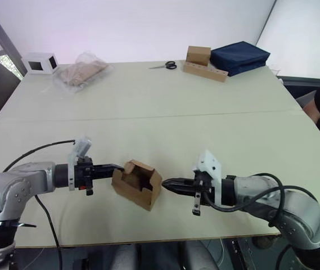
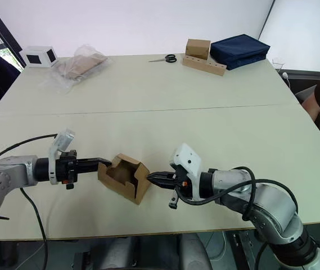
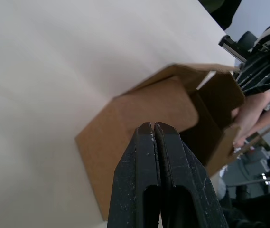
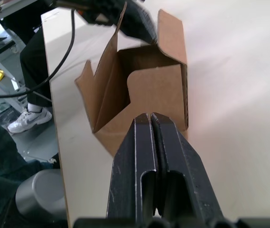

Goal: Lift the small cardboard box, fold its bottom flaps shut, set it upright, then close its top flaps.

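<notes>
While it stands upright near the lower middle of the head views, the small cardboard box (image 1: 138, 184) runs its long axis from left gripper (image 1: 118, 167) toward right gripper (image 1: 167, 183), its open top facing up. Both grippers are closed with fingers pressed together, gripping nothing; each tip touches or nearly touches an opposite end of the box. At the table's (image 1: 148, 107) far edge sit a white box with a dark window (image 1: 39, 63), a plastic bag (image 1: 81, 71), scissors (image 1: 164, 65), a brown box on a holed strip (image 1: 203, 62) and a navy pouch (image 1: 239, 57). The right wrist view looks into the box past a rounded flap (image 4: 153, 95).
</notes>
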